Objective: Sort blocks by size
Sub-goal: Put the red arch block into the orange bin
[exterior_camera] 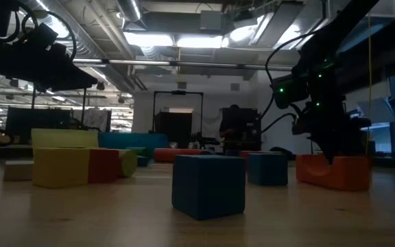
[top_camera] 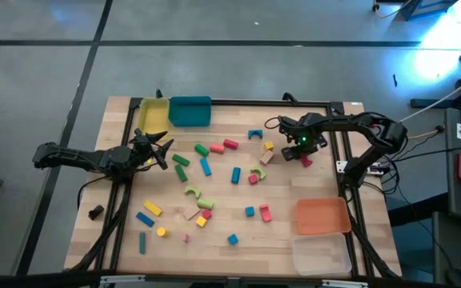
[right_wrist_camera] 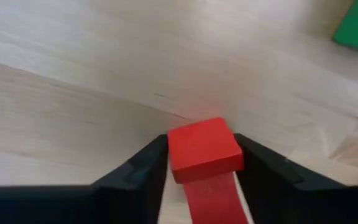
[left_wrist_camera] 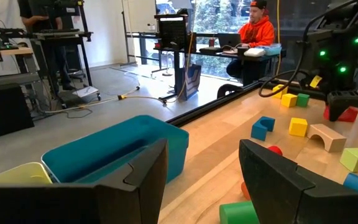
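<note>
Wooden table [top_camera: 278, 240] bears scattered blocks [top_camera: 206, 166] and trays [top_camera: 189, 111].

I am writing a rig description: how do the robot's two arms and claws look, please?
Both arms are dark, slim and jointed, with black cables along them. The left claw has two broad, flat, dark fingers. The right claw looks the same, and small green lights glow near its wrist.

Blocks [top_camera: 206, 166] crowd the table's middle; open wood [top_camera: 326, 188] lies between them and the orange tray [top_camera: 322, 216]. Teal tray [top_camera: 190, 111] blocks the back edge. Right gripper [top_camera: 304, 156] sits low over a red block [right_wrist_camera: 202, 149], probably touching it.
</note>
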### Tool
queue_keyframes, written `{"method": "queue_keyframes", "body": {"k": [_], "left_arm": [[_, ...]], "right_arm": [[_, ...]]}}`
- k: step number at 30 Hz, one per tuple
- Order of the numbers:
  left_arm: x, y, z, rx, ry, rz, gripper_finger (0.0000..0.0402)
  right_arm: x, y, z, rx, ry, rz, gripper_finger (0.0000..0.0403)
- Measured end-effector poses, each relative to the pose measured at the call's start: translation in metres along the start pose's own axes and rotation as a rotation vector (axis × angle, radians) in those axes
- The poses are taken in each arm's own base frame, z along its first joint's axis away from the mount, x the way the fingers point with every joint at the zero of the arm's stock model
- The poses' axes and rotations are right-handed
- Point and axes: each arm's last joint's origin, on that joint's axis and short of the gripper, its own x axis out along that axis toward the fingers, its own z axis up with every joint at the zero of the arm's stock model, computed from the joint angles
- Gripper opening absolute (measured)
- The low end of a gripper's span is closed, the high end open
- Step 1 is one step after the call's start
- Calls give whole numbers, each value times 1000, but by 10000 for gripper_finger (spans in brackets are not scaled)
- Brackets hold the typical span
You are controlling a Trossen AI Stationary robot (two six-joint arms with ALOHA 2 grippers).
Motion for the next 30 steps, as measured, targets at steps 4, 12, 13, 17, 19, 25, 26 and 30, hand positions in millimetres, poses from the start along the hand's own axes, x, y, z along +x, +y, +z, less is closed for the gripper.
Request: {"method": "queue_keyframes", "body": {"k": [4, 12, 13, 17, 19, 25, 26, 30], "left_arm": [[0, 0, 0, 0, 0, 0, 184], [0, 0, 0, 0, 0, 0, 184], [0, 0, 0, 0, 0, 0, 184], [0, 0, 0, 0, 0, 0, 184], [0, 0, 0, 0, 0, 0, 184], [0, 0, 0, 0, 0, 0, 184], [0, 0, 0, 0, 0, 0, 184], [0, 0, 0, 0, 0, 0, 184]], "right_arm": [[-1, 1, 1, -21, 1, 8, 136], [-18, 13, 9, -132, 26, 176, 136], [-21, 16, 10, -145, 46, 222, 136], [-32, 26, 8, -217, 135, 405, 136], [-37, 33, 4, -271, 161, 451, 139], [-48, 57, -27, -461, 264, 438, 141], [-49, 62, -34, -489, 282, 423, 140], [-51, 81, -65, -616, 328, 373, 139]]}}
